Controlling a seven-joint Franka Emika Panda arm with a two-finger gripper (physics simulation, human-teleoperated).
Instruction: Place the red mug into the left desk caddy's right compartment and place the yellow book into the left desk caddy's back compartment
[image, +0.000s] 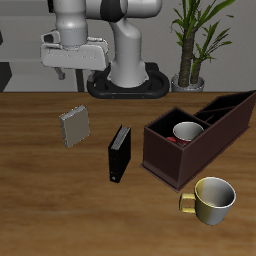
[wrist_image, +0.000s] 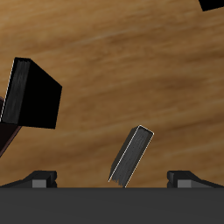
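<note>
The red mug (image: 186, 131) stands upright inside the left desk caddy (image: 170, 152), in the roughly square right compartment at the end nearest the table's front edge; only its pale inside and a bit of red show. The yellow book (image: 74, 127), grey-tan with a ridged edge, stands on the table apart from the caddy. The book (wrist_image: 131, 156) also shows in the wrist view, between the fingers and well below them. My gripper (image: 75, 72) hangs open and empty in the air above and behind the book. In the wrist view the gripper (wrist_image: 114, 179) shows both fingertips (wrist_image: 40, 178) spread wide.
A taller black book (image: 119, 154) stands between the yellow book and the caddy; the black book (wrist_image: 35, 93) fills part of the wrist view. A yellowish-cream mug (image: 212, 200) sits near the table's front edge, in front of the caddy. A potted plant (image: 190, 45) stands behind the table.
</note>
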